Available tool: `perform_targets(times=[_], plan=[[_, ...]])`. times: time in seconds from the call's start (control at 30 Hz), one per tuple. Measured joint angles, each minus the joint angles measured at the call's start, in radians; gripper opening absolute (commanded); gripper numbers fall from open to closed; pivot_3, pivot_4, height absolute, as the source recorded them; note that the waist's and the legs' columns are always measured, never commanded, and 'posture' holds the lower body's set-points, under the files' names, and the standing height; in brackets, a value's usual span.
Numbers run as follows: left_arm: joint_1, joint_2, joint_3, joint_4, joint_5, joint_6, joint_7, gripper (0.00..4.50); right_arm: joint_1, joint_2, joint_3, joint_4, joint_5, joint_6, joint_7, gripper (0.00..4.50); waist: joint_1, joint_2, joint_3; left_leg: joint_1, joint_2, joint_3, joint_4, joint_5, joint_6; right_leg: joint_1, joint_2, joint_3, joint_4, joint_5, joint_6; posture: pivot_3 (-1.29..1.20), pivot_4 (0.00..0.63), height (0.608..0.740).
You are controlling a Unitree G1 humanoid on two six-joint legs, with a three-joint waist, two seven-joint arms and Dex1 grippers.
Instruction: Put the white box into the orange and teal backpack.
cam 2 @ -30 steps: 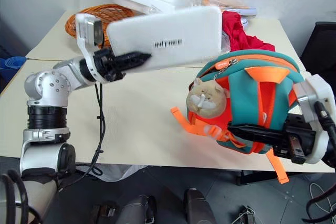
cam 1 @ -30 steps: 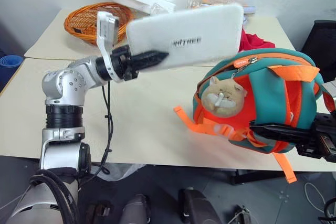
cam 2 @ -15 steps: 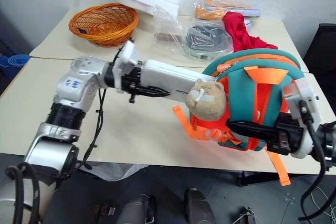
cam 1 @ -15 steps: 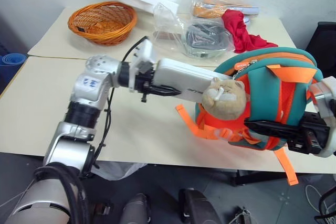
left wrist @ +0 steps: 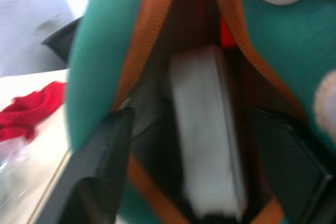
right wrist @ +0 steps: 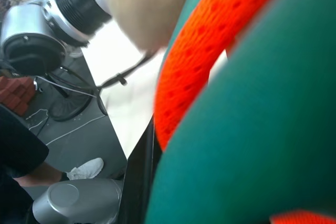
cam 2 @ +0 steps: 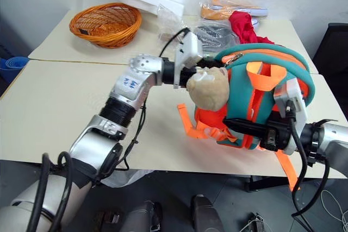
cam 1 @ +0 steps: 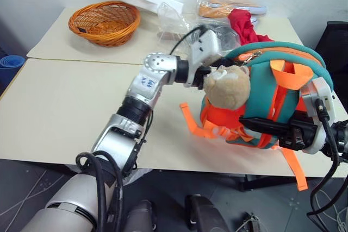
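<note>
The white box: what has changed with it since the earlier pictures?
The left tool carried the white box from above the table rightward into the backpack and opened; the box now lies inside, between its spread fingers. The right tool stays shut on the backpack's front; the basket has not moved.

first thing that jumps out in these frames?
The orange and teal backpack at the table's near right edge, its tan plush toy with its face turned away. The left gripper is open at the bag's mouth, and the white box sits inside, between the spread fingers. The right gripper is shut on the backpack's lower front.
</note>
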Motion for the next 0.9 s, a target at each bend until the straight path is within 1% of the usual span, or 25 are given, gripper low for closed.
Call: perform_targets(times=[0.07,0.1,0.13,0.17,0.23,0.27,0.33,0.4,0.53,0.63,0.73,0.8,0.83,0.9], plan=[[0.062,0.095,0.029,-0.108,-0.075,0.09,-0.098,4.41,0.019,0.01,-0.004,-0.007,0.005,0.0,-0.011,0.0,-0.003,0.0,0.0,0.001,0.0,0.0,0.0,0.001,-0.002,-0.001,0.0,0.0,0.003,-0.001,-0.002,0.0,0.15,0.74],[0.104,0.158,0.04,-0.175,-0.127,0.144,-0.165,4.41,0.032,0.014,-0.01,-0.011,0.007,0.0,-0.019,0.0,-0.005,0.0,0.0,0.001,0.0,0.0,0.0,0.002,-0.003,-0.001,0.0,-0.001,0.005,-0.002,-0.003,0.0,0.15,0.74],[0.133,0.211,0.057,-0.218,-0.17,0.199,-0.216,4.41,0.045,0.015,-0.018,-0.012,0.009,0.0,-0.027,0.0,-0.004,0.0,0.0,0.001,0.0,-0.001,0.001,0.004,-0.008,-0.001,-0.001,-0.002,0.006,-0.002,-0.004,0.0,0.15,0.74],[0.147,0.244,0.075,-0.252,-0.205,0.252,-0.244,4.41,0.053,0.016,-0.027,-0.014,0.012,0.0,-0.034,0.0,0.0,0.0,0.0,0.001,0.0,-0.002,0.002,0.005,-0.008,-0.001,-0.001,-0.002,0.006,-0.002,-0.004,0.0,0.15,0.74],[0.14,0.259,0.102,-0.317,-0.26,0.325,-0.254,4.41,0.058,0.016,-0.035,-0.018,0.019,-0.001,-0.048,0.0,0.013,0.0,0.0,0.0,-0.002,-0.006,0.003,0.006,-0.006,0.002,-0.002,-0.005,0.005,-0.002,-0.003,0.0,0.15,0.74],[0.127,0.253,0.111,-0.347,-0.282,0.351,-0.248,4.41,0.058,0.016,-0.035,-0.026,0.024,-0.003,-0.056,0.0,0.022,0.0,0.0,0.0,-0.003,-0.007,0.004,0.002,0.0,0.003,-0.003,-0.005,0.004,-0.001,-0.002,0.0,0.15,0.74],[0.098,0.22,0.11,-0.39,-0.298,0.376,-0.221,4.41,0.058,0.016,-0.035,-0.039,0.036,-0.004,-0.064,0.0,0.032,0.0,0.0,0.0,-0.005,-0.006,0.004,0.001,0.002,0.004,-0.003,-0.004,0.003,-0.001,-0.001,0.0,0.15,0.74],[0.088,0.18,0.077,-0.424,-0.287,0.367,-0.192,4.41,0.057,0.016,-0.035,-0.042,0.046,-0.005,-0.076,0.0,0.033,0.0,0.0,0.0,-0.006,-0.006,0.004,0.001,0.003,0.004,-0.003,-0.003,0.002,0.0,0.0,0.0,0.15,0.74],[0.085,0.029,-0.027,-0.38,-0.165,0.321,-0.011,4.41,0.035,0.017,-0.035,-0.042,0.082,-0.01,-0.105,0.0,0.034,0.0,0.0,-0.002,-0.006,-0.006,0.004,0.001,0.004,0.004,-0.003,-0.003,0.0,0.001,0.002,0.0,0.15,0.74],[0.085,-0.014,-0.06,-0.356,-0.109,0.316,0.079,3.82,0.028,0.035,-0.035,-0.041,0.127,-0.021,-0.142,0.0,0.024,0.0,0.0,-0.001,-0.005,-0.005,0.003,0.002,0.003,0.003,-0.002,-0.001,0.0,0.001,0.002,0.0,0.15,0.74],[0.085,-0.002,-0.054,-0.355,-0.107,0.321,0.093,2.91,0.029,0.038,-0.035,-0.041,0.147,-0.023,-0.168,0.0,0.016,0.0,0.0,-0.001,-0.003,-0.005,0.003,0.002,0.002,0.002,-0.001,-0.001,0.001,0.001,0.001,0.0,0.15,0.74],[0.075,0.032,-0.045,-0.331,-0.112,0.32,0.08,2.26,0.047,0.038,-0.043,-0.042,0.152,-0.026,-0.173,0.0,0.011,0.0,0.0,-0.001,-0.003,-0.005,0.003,0.002,0.002,0.002,-0.001,-0.002,0.002,0.001,0.001,0.0,0.15,0.74],[0.061,0.056,-0.038,-0.302,-0.113,0.318,0.065,2.08,0.063,0.038,-0.052,-0.042,0.151,-0.026,-0.173,0.0,0.009,0.0,0.0,-0.001,-0.003,-0.005,0.003,0.002,0.002,0.002,-0.001,-0.001,0.002,0.001,0.001,0.0,0.15,0.74],[0.023,0.123,-0.02,-0.219,-0.113,0.287,0.022,1.58,0.104,0.038,-0.083,-0.04,0.149,-0.026,-0.168,0.0,0.005,0.0,0.0,0.0,-0.003,-0.004,0.003,0.002,0.002,0.002,-0.001,-0.001,0.003,0.001,0.001,0.0,0.15,0.74]])
